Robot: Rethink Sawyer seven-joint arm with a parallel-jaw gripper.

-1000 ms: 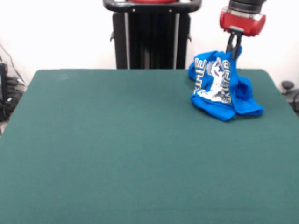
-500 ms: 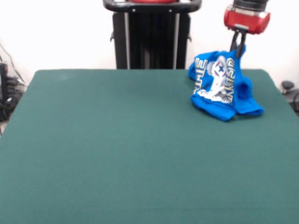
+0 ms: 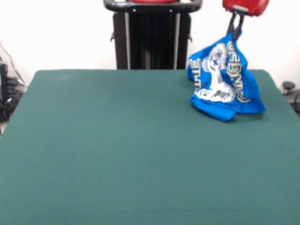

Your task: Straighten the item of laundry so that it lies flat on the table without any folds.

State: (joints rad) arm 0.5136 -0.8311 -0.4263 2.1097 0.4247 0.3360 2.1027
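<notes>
End effector point(image 3: 236, 32) at top right, pinched narrow on upper edge of blue T-shirt point(image 3: 224, 82). Shirt hangs crumpled from grip, white controller print and yellow-white lettering facing camera, lower folds resting on green counter point(image 3: 117, 150) near far right corner.

Inventory, positions referenced to the large rectangular table covered in dark green felt-like cloth point(image 3: 117, 154):

- Tables: one.
- Laundry items: one small bright blue short-sleeved T-shirt with a white and yellow print point(image 3: 222, 82), at the table's far right corner, lower folds on the cloth.
- Grippers: one black gripper under a red wrist housing point(image 3: 234, 32), above that corner.
- Pedestals: one black upright pedestal point(image 3: 151, 35), behind the table's far edge.
</notes>
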